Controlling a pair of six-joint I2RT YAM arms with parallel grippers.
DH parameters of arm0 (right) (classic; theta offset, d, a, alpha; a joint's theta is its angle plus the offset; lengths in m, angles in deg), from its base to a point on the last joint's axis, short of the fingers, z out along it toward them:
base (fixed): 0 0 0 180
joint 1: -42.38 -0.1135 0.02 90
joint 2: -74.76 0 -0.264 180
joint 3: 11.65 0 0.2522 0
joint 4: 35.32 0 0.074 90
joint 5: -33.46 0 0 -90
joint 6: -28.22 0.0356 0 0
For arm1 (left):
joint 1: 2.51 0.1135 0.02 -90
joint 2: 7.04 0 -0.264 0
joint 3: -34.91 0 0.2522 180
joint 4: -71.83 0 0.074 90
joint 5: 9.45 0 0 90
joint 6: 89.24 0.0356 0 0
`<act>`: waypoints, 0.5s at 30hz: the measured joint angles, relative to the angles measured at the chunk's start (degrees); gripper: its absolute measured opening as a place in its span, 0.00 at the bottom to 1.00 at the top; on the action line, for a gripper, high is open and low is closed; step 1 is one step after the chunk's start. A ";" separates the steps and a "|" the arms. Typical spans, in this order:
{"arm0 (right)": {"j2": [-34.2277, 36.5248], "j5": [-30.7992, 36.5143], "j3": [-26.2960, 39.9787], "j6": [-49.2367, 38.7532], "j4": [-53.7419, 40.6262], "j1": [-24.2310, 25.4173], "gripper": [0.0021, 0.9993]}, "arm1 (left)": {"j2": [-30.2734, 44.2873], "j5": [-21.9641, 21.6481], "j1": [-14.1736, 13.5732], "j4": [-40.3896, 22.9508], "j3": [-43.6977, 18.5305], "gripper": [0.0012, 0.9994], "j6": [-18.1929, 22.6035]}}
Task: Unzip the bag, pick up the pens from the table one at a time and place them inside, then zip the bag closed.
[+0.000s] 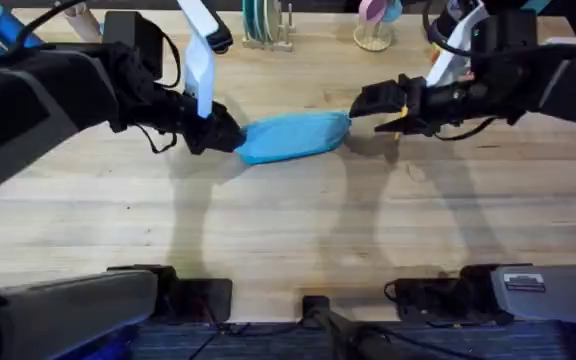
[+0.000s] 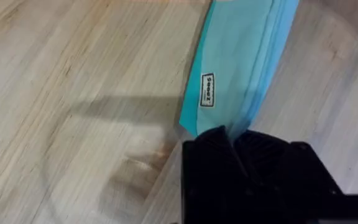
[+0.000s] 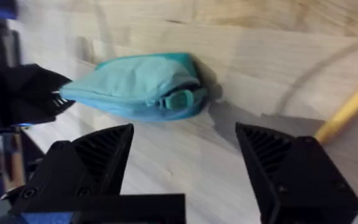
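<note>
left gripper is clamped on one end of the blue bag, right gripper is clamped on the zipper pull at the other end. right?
Partly. The left gripper is clamped on one end of the blue bag, but the right gripper is not on the zipper pull: the right wrist view shows its jaws wide open, short of the bag.

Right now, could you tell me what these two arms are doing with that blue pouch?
The left gripper is shut on one end of the light blue bag, holding it in place. The right gripper is open and hovers just off the other end, facing the zipper pull, not yet touching it. A yellow piece sits on the right gripper. The bag looks zipped, so unzipping seems about to begin.
</note>
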 joint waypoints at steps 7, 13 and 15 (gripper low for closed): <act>3.45 -3.54 0.01 4.24 2.78 -0.39 1.00 | 0.00 0.00 0.00 -0.02 0.00 0.04 0.00; 4.95 -4.23 0.01 5.55 5.14 -2.63 1.00 | 0.01 0.00 0.00 -0.04 0.00 0.04 0.00; 5.33 -4.40 0.01 5.80 6.15 -3.28 0.99 | 0.00 0.00 0.01 -0.04 0.00 0.04 0.00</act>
